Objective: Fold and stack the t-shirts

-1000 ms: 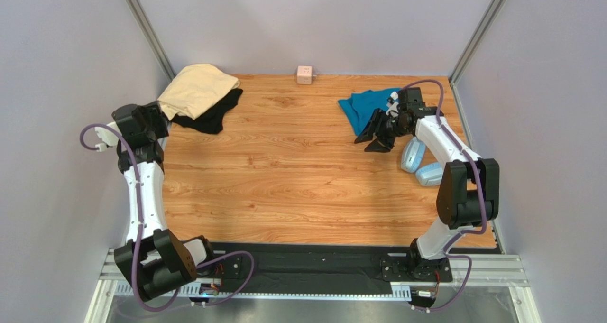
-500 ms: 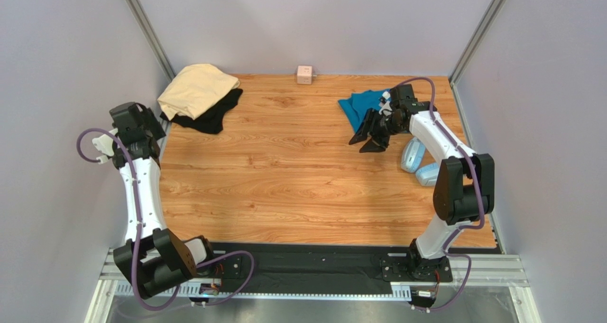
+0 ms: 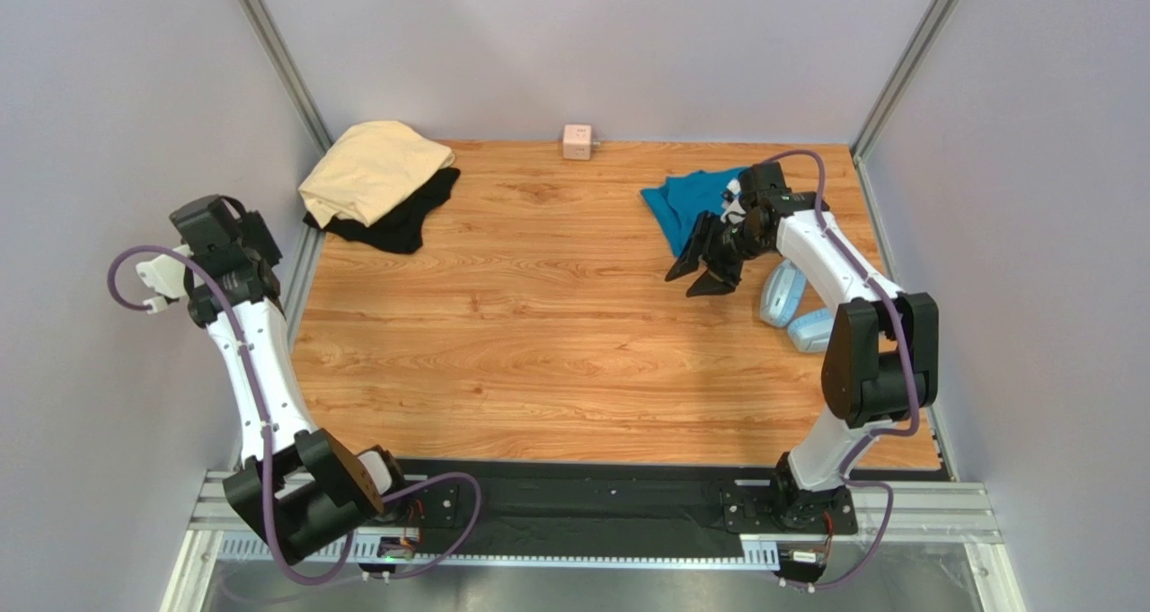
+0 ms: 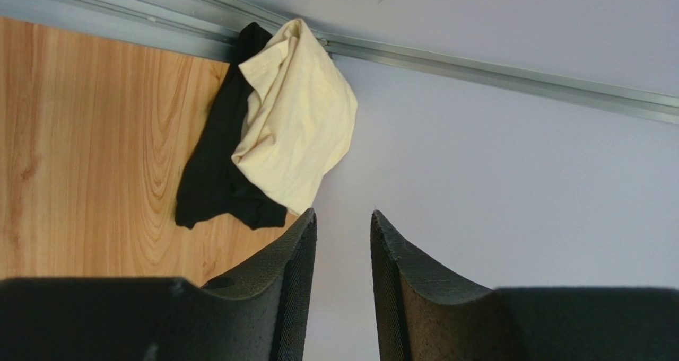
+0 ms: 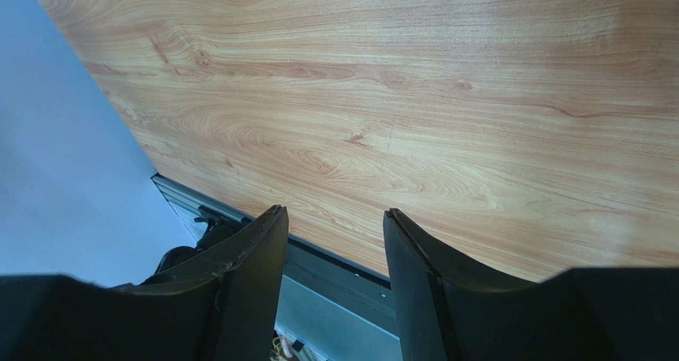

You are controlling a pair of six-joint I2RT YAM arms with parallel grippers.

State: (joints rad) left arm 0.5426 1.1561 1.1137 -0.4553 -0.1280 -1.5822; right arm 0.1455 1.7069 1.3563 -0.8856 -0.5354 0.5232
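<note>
T-shirts lie in two places on your wooden table [image 3: 540, 343]: the large cream-yellow t-shirt [image 3: 371, 167] is crumpled in the far left corner, draped partly over the black t-shirt [image 3: 405, 221], and the teal t-shirt [image 3: 686, 197] is bunched at the far right, well apart from them. Your left gripper [image 4: 343, 218] hangs beyond the table's left edge near that corner pile, its jaws a narrow gap apart and empty, while your right gripper [image 3: 703, 267] hovers just beside the teal t-shirt, jaws parted with nothing between them. Light-blue headphones [image 3: 797, 312] lie near the right edge, and a small pink cube [image 3: 578, 140] sits at the far edge.
</note>
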